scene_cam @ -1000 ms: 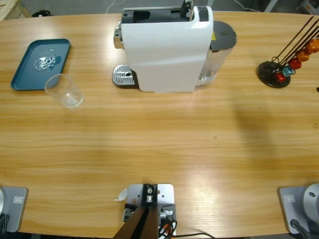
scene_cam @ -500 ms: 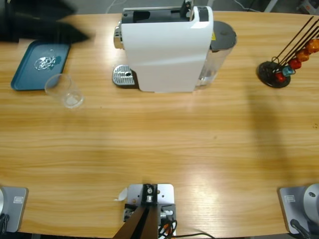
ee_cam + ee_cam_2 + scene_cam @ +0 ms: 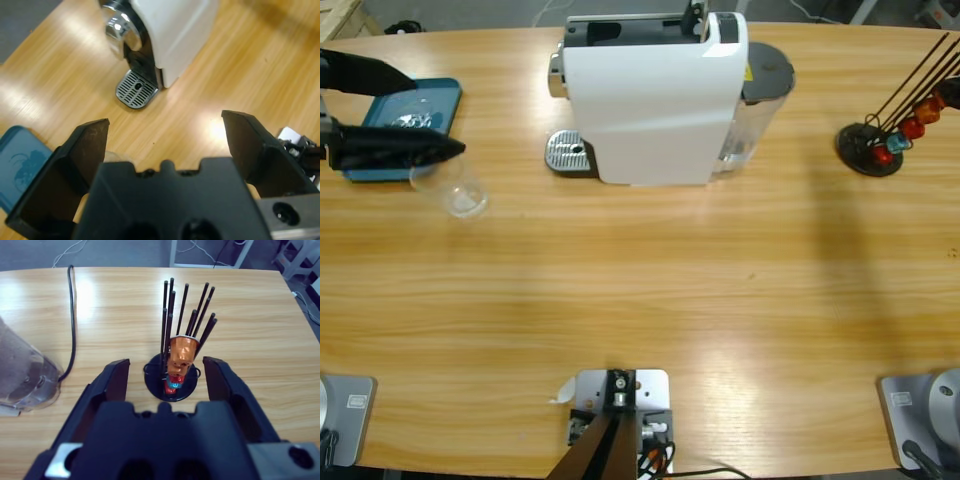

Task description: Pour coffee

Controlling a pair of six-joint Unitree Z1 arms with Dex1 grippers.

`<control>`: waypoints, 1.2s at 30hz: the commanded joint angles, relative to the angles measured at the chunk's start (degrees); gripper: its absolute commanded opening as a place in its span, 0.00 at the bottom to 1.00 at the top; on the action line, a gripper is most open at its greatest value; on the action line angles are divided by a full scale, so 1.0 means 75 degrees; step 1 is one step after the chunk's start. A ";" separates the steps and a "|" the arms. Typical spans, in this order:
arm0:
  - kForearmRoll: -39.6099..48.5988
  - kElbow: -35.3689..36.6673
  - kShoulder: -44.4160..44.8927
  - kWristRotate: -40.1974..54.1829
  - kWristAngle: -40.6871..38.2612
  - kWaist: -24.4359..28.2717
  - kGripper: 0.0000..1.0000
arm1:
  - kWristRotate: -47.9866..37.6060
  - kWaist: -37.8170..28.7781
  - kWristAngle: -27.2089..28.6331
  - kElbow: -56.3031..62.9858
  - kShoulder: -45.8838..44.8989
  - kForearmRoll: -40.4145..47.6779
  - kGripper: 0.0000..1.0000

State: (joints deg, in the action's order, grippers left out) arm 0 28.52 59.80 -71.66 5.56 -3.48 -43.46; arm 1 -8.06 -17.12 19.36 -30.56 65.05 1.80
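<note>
While the cup (image 3: 450,186) is being approached by the spread left hand (image 3: 430,112), its rim should be straddled squarely; the right hand (image 3: 165,375) is being held spread.

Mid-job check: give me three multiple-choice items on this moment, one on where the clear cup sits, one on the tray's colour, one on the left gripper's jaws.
1. Where is the clear cup?
A. on the drip grate
B. on the table beside the tray
C. on the capsule rack

2. What colour is the tray?
A. red
B. white
C. blue

3. How are the left gripper's jaws?
A. open, holding nothing
B. shut on the cup
C. shut on a capsule

Answers:
1 B: the high view shows it standing on the wood just off the tray's corner, far from the drip grate.
2 C: its rim is dark blue.
3 A: the left wrist view shows both jaws wide apart with nothing gripped between them.
</note>
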 commanded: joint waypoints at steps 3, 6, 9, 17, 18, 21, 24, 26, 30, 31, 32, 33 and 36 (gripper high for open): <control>-0.0263 -0.0133 0.0109 -0.0302 0.0178 -0.0075 0.98 | -0.0038 0.0114 0.0098 0.0519 0.0636 0.0634 0.64; -0.0263 -0.0157 0.0121 -0.0307 0.0174 -0.0077 0.98 | -0.0038 0.0114 0.0194 0.0578 0.0629 0.0693 0.64; -0.0263 -0.0197 0.0133 -0.0342 0.0171 -0.0077 0.99 | -0.0038 0.0133 0.0203 0.0630 0.0737 0.0834 0.63; -0.0263 -0.0215 0.0147 -0.0342 0.0136 -0.0077 0.99 | -0.0027 0.0283 0.0243 0.0672 0.1077 0.1092 0.51; -0.0263 -0.0215 0.0144 -0.0347 0.0136 -0.0077 0.99 | -0.0024 0.0290 0.0248 0.0683 0.1123 0.1134 0.51; -0.0251 -0.0220 0.0182 -0.0333 0.0110 -0.0075 0.99 | -0.0015 0.0330 0.0271 0.0700 0.1217 0.1213 0.51; -0.0251 -0.0251 0.0250 -0.0333 0.0101 -0.0077 0.99 | -0.0006 0.0360 0.0278 0.0716 0.1245 0.1274 0.51; -0.0256 -0.0246 0.0229 -0.0352 0.0075 -0.0077 0.99 | -0.0001 0.0370 0.0280 0.0733 0.1264 0.1314 0.51; -0.0263 -0.0239 0.0203 -0.0366 0.0026 -0.0077 0.99 | 0.0009 0.0384 0.0341 0.0735 0.1210 0.1331 0.51; -0.0263 -0.0239 0.0196 -0.0366 0.0019 -0.0077 0.99 | 0.0016 0.0384 0.0348 0.0735 0.1196 0.1335 0.51; -0.0263 -0.0239 0.0191 -0.0366 0.0010 -0.0077 0.99 | 0.0020 0.0384 0.0348 0.0742 0.1187 0.1342 0.51; -0.0263 -0.0239 0.0191 -0.0366 0.0007 -0.0077 0.99 | 0.0020 0.0393 0.0348 0.0740 0.1187 0.1342 0.51; -0.0263 -0.0239 0.0180 -0.0366 0.0007 -0.0093 0.99 | 0.0058 0.0407 0.0330 0.0742 0.1187 0.1347 0.43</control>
State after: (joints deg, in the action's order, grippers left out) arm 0 27.21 59.81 -70.91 3.68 -2.93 -43.46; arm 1 -8.07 -14.78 20.97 -26.93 72.78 11.24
